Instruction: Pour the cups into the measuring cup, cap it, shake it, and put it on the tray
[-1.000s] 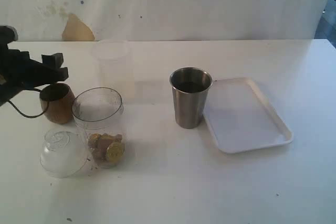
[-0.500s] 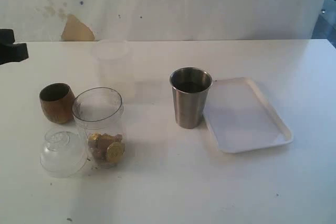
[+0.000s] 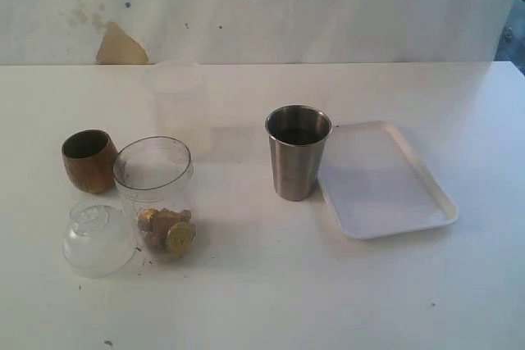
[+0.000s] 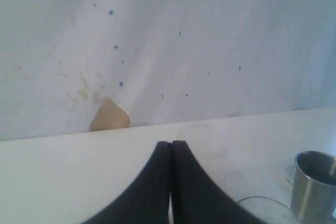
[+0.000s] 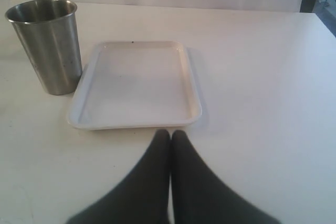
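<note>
Wooden cup (image 3: 89, 160) sits on the white desk (image 3: 262, 301), just beside the clear measuring cup (image 3: 154, 194). The steel tumbler (image 3: 298, 152) stands at the tray's (image 3: 385, 178) left edge. From the left wrist, the left tool (image 4: 170, 148) is clenched on nothing. From the right wrist, the right tool (image 5: 170, 136) is clenched too, empty, near the tray.

The wooden cup (image 3: 89, 160), measuring cup (image 3: 154, 194) and dome lid (image 3: 98, 238) crowd together on the left with hardly any gap. Bare table (image 3: 238, 202) lies open between them and the steel tumbler (image 3: 298, 152), which stands just beside the tray (image 3: 385, 178).
</note>
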